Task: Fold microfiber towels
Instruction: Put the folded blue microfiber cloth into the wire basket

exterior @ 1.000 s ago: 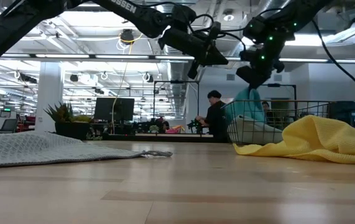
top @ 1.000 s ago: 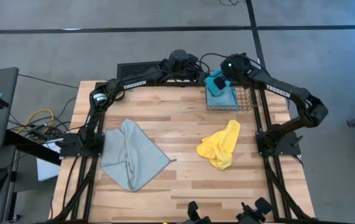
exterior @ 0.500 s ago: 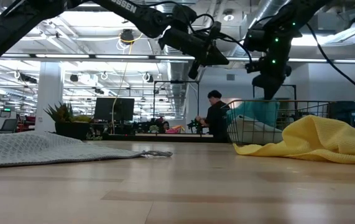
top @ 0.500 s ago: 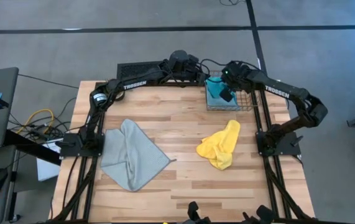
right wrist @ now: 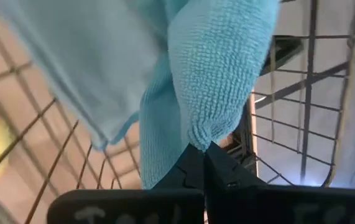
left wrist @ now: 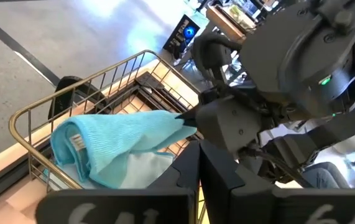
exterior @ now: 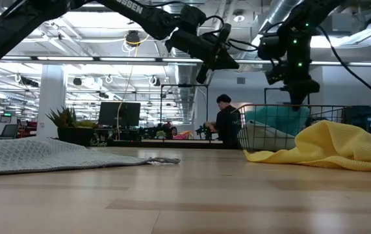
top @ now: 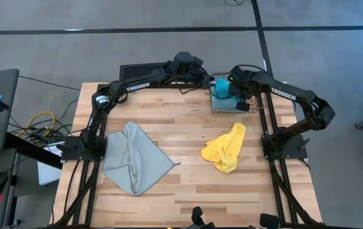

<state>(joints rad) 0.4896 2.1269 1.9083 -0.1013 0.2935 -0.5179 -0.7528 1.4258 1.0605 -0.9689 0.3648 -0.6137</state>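
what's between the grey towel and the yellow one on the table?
Nothing: in the high view only bare wood of the table separates the grey towel from the yellow towel. The low view agrees.

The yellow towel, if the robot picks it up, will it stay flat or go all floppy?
Probably floppy: the yellow towel lies crumpled in soft folds, so it would likely droop. It looks light. The cyan towel, pinched by the right gripper, hangs limp too.

Basket [top: 255, 107] crowded by both arms; table [top: 187, 127] centre bare.
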